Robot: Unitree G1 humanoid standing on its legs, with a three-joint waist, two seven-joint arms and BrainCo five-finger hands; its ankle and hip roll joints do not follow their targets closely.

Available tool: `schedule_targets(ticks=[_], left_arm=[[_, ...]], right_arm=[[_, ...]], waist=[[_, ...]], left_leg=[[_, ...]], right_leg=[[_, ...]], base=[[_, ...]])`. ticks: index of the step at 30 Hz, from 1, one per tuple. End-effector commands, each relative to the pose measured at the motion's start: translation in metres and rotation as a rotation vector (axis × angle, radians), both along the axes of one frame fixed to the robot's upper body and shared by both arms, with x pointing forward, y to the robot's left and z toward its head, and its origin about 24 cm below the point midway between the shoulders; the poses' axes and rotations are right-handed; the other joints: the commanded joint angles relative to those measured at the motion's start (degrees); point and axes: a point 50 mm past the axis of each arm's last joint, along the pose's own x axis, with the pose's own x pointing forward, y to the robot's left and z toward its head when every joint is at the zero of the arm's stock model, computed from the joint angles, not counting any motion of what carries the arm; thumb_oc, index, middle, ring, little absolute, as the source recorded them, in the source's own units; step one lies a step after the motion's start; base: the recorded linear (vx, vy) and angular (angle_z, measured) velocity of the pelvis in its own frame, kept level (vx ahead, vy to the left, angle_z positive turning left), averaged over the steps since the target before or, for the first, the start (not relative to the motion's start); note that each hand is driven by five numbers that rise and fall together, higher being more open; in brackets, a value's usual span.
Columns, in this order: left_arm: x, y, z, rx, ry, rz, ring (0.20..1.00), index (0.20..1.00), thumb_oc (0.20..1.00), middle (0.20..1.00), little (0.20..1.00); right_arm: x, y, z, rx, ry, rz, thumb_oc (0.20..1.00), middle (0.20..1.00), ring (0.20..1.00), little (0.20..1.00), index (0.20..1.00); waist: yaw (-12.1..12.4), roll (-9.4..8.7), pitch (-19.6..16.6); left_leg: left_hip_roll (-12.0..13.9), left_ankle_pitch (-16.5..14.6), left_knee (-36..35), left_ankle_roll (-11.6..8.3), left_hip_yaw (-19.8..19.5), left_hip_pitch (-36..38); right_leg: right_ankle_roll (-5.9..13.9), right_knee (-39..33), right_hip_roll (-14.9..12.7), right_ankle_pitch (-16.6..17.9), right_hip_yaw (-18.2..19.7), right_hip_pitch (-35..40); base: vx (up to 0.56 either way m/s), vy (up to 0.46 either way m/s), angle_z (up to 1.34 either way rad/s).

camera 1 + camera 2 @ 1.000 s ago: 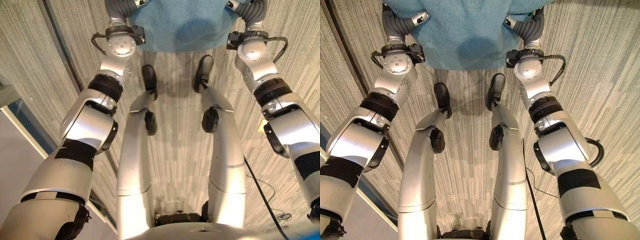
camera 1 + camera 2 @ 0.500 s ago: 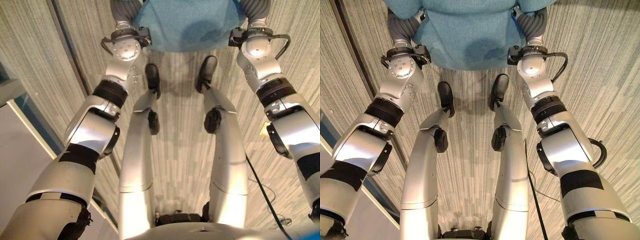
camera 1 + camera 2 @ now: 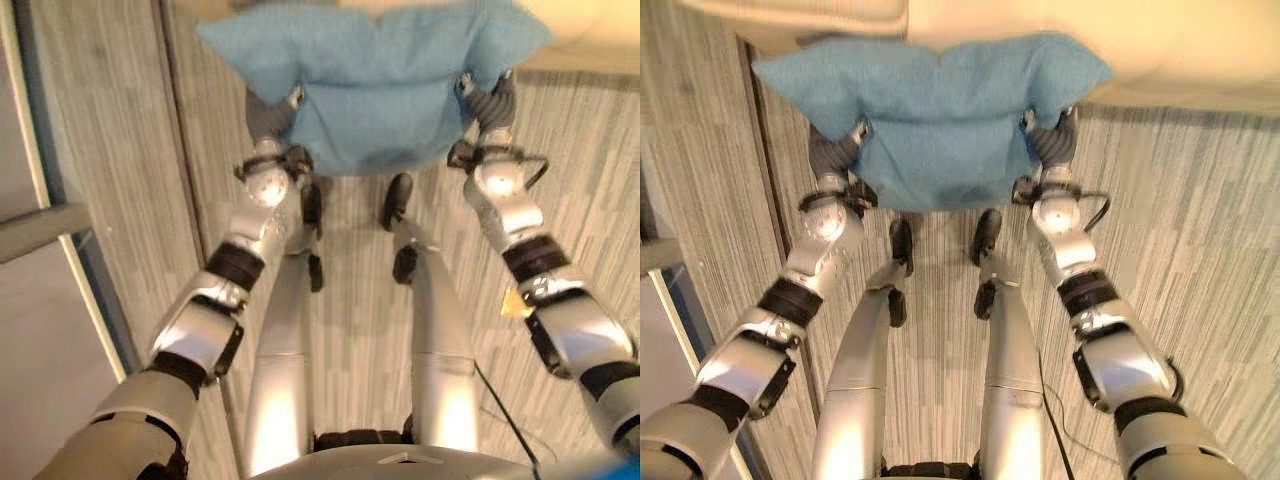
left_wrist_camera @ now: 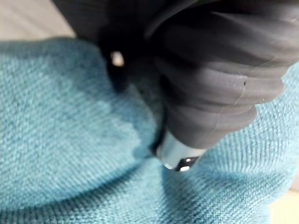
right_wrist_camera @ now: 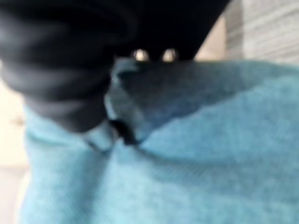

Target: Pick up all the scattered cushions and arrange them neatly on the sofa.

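A blue cushion [image 3: 940,120] hangs between the robot's two outstretched arms above the grey striped floor [image 3: 1200,260], its far edge lying against the front of a cream sofa [image 3: 1160,50]. The left hand [image 3: 266,115] presses into one side of the cushion and the right hand [image 3: 490,100] into the other, each gripping the fabric with its silver fingertips showing. In the wrist views the knitted blue cloth folds around both hands and the dark ribbed fingers press into it, but the cushion hides most of their length, so whether they are curled or straight cannot be told.
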Motion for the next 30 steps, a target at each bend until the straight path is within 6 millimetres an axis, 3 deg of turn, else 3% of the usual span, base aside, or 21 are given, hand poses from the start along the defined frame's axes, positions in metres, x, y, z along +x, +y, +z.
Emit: schedule_targets(ticks=[1,2,3,4,5,6,9,11,12,16,18,20,23,24,25,26,28,30], left_arm=[[-0.021,-0.044,0.021,-0.006,-0.203,-0.224,0.200,0.200,0.200,0.200,0.200],[-0.025,-0.044,0.014,0.008,-0.190,-0.235,0.200,0.200,0.200,0.200,0.200],[-0.031,-0.044,-0.006,-0.011,-0.139,-0.261,0.200,0.200,0.200,0.200,0.200],[-0.032,-0.044,-0.006,-0.011,-0.138,-0.261,0.200,0.200,0.200,0.200,0.200],[-0.037,-0.046,-0.023,-0.013,-0.088,-0.290,0.200,0.200,0.200,0.200,0.200],[-0.037,-0.046,-0.023,-0.013,-0.087,-0.290,0.200,0.200,0.200,0.200,0.200],[-0.050,-0.050,-0.048,-0.021,-0.018,-0.337,0.200,0.200,0.200,0.200,0.200],[-0.054,-0.051,-0.053,-0.030,-0.004,-0.348,0.200,0.200,0.200,0.200,0.200],[-0.059,-0.052,-0.060,-0.040,0.019,-0.356,0.200,0.200,0.200,0.200,0.200],[-0.066,-0.048,-0.071,-0.044,0.055,-0.355,0.200,0.200,0.200,0.200,0.200],[-0.072,-0.044,-0.082,-0.051,0.090,-0.360,0.200,0.200,0.200,0.200,0.200],[-0.077,-0.042,-0.091,-0.051,0.125,-0.364,0.200,0.200,0.200,0.200,0.200],[-0.081,-0.036,-0.098,-0.049,0.150,-0.352,0.200,0.200,0.200,0.200,0.200],[-0.082,-0.034,-0.099,-0.053,0.155,-0.344,0.200,0.200,0.200,0.200,0.200],[-0.082,-0.029,-0.100,-0.044,0.156,-0.320,0.200,0.200,0.200,0.200,0.200],[-0.084,-0.022,-0.102,-0.036,0.159,-0.299,0.200,0.200,0.200,0.200,0.200],[-0.087,-0.018,-0.105,-0.024,0.171,-0.300,0.200,0.200,0.200,0.200,0.200],[-0.090,-0.017,-0.110,-0.026,0.190,-0.300,0.200,0.200,0.200,0.200,0.200]], right_arm=[[-0.024,0.048,0.015,-0.017,-0.191,0.229,0.200,0.200,0.200,0.200,0.200],[-0.027,0.048,0.006,-0.012,-0.170,0.239,0.200,0.200,0.200,0.200,0.200],[-0.035,0.050,-0.016,-0.015,-0.113,0.260,0.200,0.200,0.200,0.200,0.200],[-0.035,0.050,-0.016,-0.014,-0.113,0.260,0.200,0.200,0.200,0.200,0.200],[-0.042,0.050,-0.035,-0.019,-0.057,0.270,0.200,0.200,0.200,0.200,0.200],[-0.042,0.050,-0.035,-0.019,-0.057,0.270,0.200,0.200,0.200,0.200,0.200],[-0.057,0.047,-0.071,-0.013,0.049,0.265,0.200,0.200,0.200,0.200,0.200],[-0.061,0.044,-0.078,-0.022,0.072,0.256,0.200,0.200,0.200,0.200,0.200],[-0.068,0.044,-0.090,-0.013,0.113,0.264,0.200,0.200,0.200,0.200,0.200],[-0.075,0.032,-0.105,-0.022,0.172,0.246,0.200,0.200,0.200,0.200,0.200],[-0.081,0.025,-0.112,-0.043,0.201,0.238,0.200,0.200,0.200,0.200,0.200],[-0.084,0.021,-0.117,-0.039,0.221,0.230,0.200,0.200,0.200,0.200,0.200],[-0.085,0.027,-0.120,-0.054,0.233,0.252,0.200,0.200,0.200,0.200,0.200],[-0.085,0.030,-0.120,-0.062,0.233,0.259,0.200,0.200,0.200,0.200,0.200],[-0.086,0.036,-0.122,-0.063,0.240,0.269,0.200,0.200,0.200,0.200,0.200],[-0.087,0.038,-0.124,-0.071,0.243,0.276,0.200,0.200,0.200,0.200,0.200],[-0.091,0.038,-0.130,-0.085,0.268,0.284,0.200,0.200,0.200,0.200,0.200],[-0.093,0.037,-0.131,-0.095,0.269,0.290,0.200,0.200,0.200,0.200,0.200]], waist=[[-0.81,1.57,-4.89],[-0.98,1.47,-5.16],[-1.14,1.39,-6.07],[-1.14,1.39,-5.88],[-1.35,1.34,-6.39],[-1.35,1.34,-6.23],[-2.30,0.65,-7.57],[-2.42,0.34,-8.30],[-1.50,-0.35,-9.73],[0.32,-0.40,-12.86],[-0.44,-0.08,-14.53],[-0.59,0.28,-16.78],[0.37,0.68,-16.95],[0.85,0.84,-16.57],[1.89,0.95,-15.95],[4.04,1.70,-16.35],[3.75,1.60,-17.14],[3.47,1.12,-17.92]], left_leg=[[0.20,-0.48,-4.85,-2.94,-6.30,6.38],[0.04,1.68,-6.62,-2.80,-6.17,8.14],[0.39,2.64,-9.97,-3.30,-6.14,14.64],[0.40,2.69,-10.14,-3.31,-6.15,14.98],[1.08,3.60,-12.76,-3.93,-6.04,20.68],[1.08,3.64,-12.88,-3.94,-6.06,20.94],[2.72,4.27,-14.16,-5.56,-6.02,30.04],[3.12,3.98,-14.30,-5.67,-5.90,32.53],[0.93,3.27,-13.98,-5.43,-9.26,37.79],[-5.15,0.91,-16.73,-4.13,-18.70,44.73],[-4.37,-0.15,-19.93,-3.15,-16.56,48.14],[-5.29,-0.88,-23.10,-1.48,-14.43,51.47],[-5.15,-1.10,-24.74,-0.21,-10.46,53.54],[-4.93,-1.04,-25.03,0.05,-9.42,54.05],[-4.32,-1.06,-25.48,0.10,-7.51,54.90],[-2.91,-1.33,-26.28,-0.01,-4.57,55.86],[-2.37,-1.48,-26.85,-0.14,-2.86,57.02],[-2.02,-1.59,-27.69,-0.52,-1.83,58.34]], right_leg=[[6.52,-5.16,-0.90,-3.30,-1.48,9.52],[6.08,-7.34,-0.92,-1.39,-1.93,11.65],[6.10,-10.57,-0.36,-1.28,-2.68,18.40],[6.10,-10.73,-0.34,-1.24,-2.72,18.74],[5.94,-12.64,0.09,-1.79,-3.44,24.64],[5.94,-12.75,0.10,-1.77,-3.48,24.91],[5.44,-17.43,1.62,-2.72,-4.68,37.04],[5.47,-18.91,2.09,-2.71,-4.85,40.09],[5.54,-21.87,3.27,-2.45,-3.52,46.29],[6.95,-25.28,4.70,-0.57,1.77,52.09],[7.62,-26.99,4.83,0.05,2.94,54.23],[9.66,-29.47,4.01,2.70,5.63,55.27],[11.47,-28.19,3.41,3.88,6.62,54.27],[11.82,-27.18,3.27,3.75,5.86,53.71],[12.12,-25.30,2.20,3.40,1.00,53.08],[10.84,-23.67,-1.78,2.06,-12.73,53.72],[10.43,-22.85,-2.14,0.75,-17.49,54.89],[10.10,-24.74,-1.21,0.92,-17.02,56.12]], base=[[0.00,0.000,0.00],[0.01,-0.065,-0.01],[0.00,-0.065,0.00],[0.13,-0.124,0.03],[0.08,-0.066,0.07],[0.12,-0.118,0.10],[0.17,-0.149,0.11],[0.16,-0.031,0.10],[0.21,0.051,-0.09],[0.22,0.156,-0.61],[0.14,0.147,-1.21],[0.11,0.263,-1.06],[-0.05,0.191,-1.16],[-0.14,0.126,-1.69],[-0.13,0.068,-1.32],[-0.08,0.026,-1.21],[0.04,-0.039,-1.34],[0.11,-0.113,-1.06]])
